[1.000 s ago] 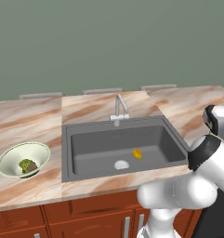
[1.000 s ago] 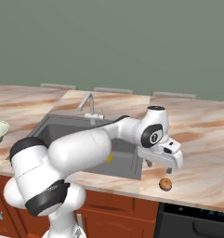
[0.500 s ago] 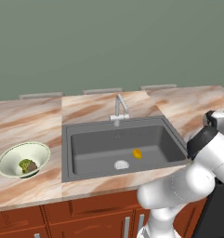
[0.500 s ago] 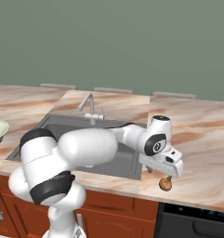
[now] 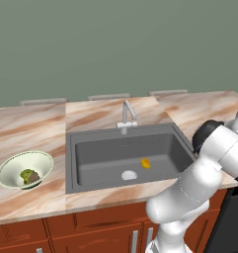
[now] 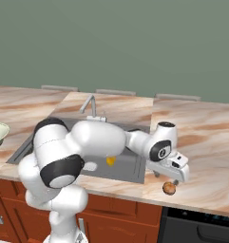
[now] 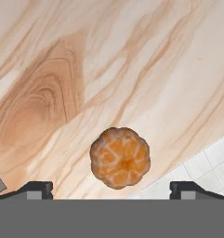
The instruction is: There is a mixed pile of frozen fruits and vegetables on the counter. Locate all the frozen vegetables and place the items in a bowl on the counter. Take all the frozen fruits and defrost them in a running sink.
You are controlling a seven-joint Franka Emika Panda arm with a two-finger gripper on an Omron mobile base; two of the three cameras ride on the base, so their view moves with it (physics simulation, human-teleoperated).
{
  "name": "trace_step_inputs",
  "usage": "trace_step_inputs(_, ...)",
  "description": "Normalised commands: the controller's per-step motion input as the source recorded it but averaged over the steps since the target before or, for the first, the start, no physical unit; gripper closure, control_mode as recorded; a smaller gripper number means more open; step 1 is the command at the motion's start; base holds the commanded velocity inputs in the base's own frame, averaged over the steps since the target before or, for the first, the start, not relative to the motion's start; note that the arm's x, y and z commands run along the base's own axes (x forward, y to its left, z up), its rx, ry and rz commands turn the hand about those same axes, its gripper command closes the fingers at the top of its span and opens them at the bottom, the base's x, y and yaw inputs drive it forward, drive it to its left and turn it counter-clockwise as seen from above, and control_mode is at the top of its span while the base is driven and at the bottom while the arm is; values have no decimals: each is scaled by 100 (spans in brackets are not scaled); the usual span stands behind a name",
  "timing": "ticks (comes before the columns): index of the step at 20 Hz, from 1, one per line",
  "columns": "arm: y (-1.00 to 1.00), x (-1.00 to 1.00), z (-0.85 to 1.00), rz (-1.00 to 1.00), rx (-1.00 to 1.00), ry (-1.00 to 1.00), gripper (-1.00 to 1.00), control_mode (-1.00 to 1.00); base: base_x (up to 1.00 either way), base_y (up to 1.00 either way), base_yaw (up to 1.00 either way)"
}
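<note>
Gripper [image 7: 111, 189] spread fully wide, holding nothing, poised directly above brown roundish fruit [image 7: 120, 157], a peeled-tangerine-like piece resting on marbled counter [image 7: 48, 83] between the two dark fingertips [image 7: 35, 188], apart from both. In right base view, same fruit [image 6: 169, 188] near counter's front edge, just right of sink [image 6: 130, 166], beneath gripper [image 6: 169, 176]. Yellow-orange oval fruit [image 5: 146, 163] in sink basin [image 5: 100, 153], right of drain [image 5: 129, 174]. Bowl [image 5: 12, 165] far left on counter, containing green floret [image 5: 25, 174] and dark lump [image 5: 34, 176].
</note>
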Motion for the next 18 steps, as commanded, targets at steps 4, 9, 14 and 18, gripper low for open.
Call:
trace_step_inputs(4, -33, 1, -30, -4, 0, 0, -100, -100, 0, 0, 0)
trace_step_inputs(9, -7, -8, -27, -3, 3, 0, -100, -100, 0, 0, 0)
trace_step_inputs(14, 8, 0, -27, -4, 4, 1, -100, -100, 0, 0, 0)
trace_step_inputs(18, 2, 0, -26, -6, 2, 0, 100, -100, 0, 0, 0)
